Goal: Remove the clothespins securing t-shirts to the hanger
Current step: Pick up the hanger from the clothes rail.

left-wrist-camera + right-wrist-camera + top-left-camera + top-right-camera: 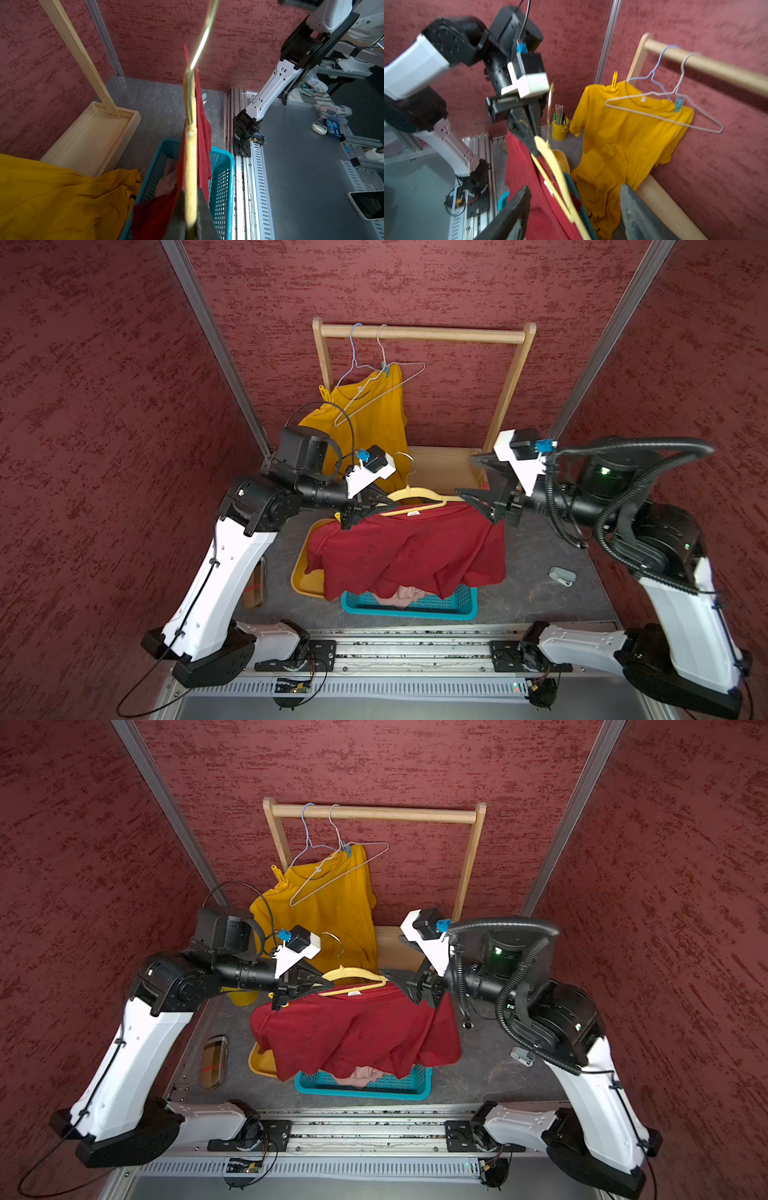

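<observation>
My left gripper is shut on the left arm of a yellow hanger, held above the basket. A dark red t-shirt drapes from this hanger. My right gripper stands open by the hanger's right end, one finger on each side, touching nothing. At the back a mustard t-shirt hangs from a wire hanger. A yellow clothespin and a light blue clothespin pin its shoulders. A pale pink t-shirt lies in the basket.
The wooden rack stands at the back, with an empty white wire hanger on its rail. A teal basket and a yellow tray sit under the red shirt. Also here: a yellow cup of pencils, a bottle, a small grey object.
</observation>
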